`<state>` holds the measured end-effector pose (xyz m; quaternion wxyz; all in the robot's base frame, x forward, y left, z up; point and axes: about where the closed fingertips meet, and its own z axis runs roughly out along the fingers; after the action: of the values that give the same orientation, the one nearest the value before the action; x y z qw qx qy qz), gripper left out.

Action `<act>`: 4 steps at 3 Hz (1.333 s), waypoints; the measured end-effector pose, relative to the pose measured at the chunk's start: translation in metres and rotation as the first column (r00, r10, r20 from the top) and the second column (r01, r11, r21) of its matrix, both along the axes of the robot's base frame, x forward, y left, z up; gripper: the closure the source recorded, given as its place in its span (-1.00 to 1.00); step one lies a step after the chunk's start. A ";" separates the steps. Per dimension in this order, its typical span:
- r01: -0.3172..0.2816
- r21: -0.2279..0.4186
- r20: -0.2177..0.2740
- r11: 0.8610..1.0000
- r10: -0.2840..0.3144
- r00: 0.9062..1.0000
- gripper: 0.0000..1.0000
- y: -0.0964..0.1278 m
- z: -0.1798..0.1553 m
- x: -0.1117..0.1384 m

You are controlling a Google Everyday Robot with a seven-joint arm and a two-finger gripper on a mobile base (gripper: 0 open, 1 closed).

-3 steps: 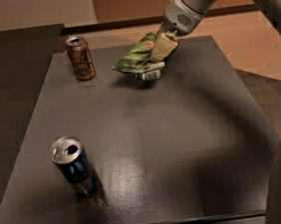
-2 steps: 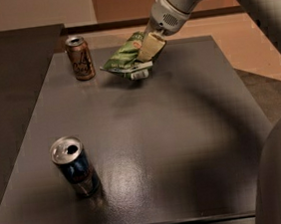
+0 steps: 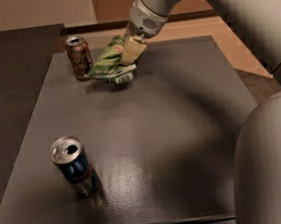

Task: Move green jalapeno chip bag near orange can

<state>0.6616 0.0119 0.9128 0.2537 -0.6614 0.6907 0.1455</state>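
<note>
The green jalapeno chip bag [image 3: 106,63] is crumpled and hangs just above the dark table's far left part. My gripper [image 3: 130,51] is opening at its right end, its pale fingers [image 3: 133,48] letting go of the bag. The orange can [image 3: 78,57] stands upright at the far left of the table, just left of the bag, with the bag's left tip overlapping it in view.
A dark blue can [image 3: 75,166] with an open top stands near the front left of the dark table [image 3: 182,129]. My arm reaches in from the upper right and its large grey body fills the right edge. A darker surface lies to the left.
My gripper has carried the chip bag leftward across the far part of the table, bringing it close beside the orange can. The cans have not moved.
</note>
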 end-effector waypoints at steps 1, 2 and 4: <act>-0.056 -0.013 0.017 0.998 0.056 0.998 0.19 0.019 -0.002 0.003; -0.104 -0.040 0.024 0.994 0.105 0.994 -0.28 0.033 -0.008 0.005; -0.109 -0.039 0.019 0.993 0.109 0.994 -1.00 0.037 -0.012 0.006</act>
<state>0.6678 0.0492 0.9005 0.2403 -0.7042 0.6534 0.1391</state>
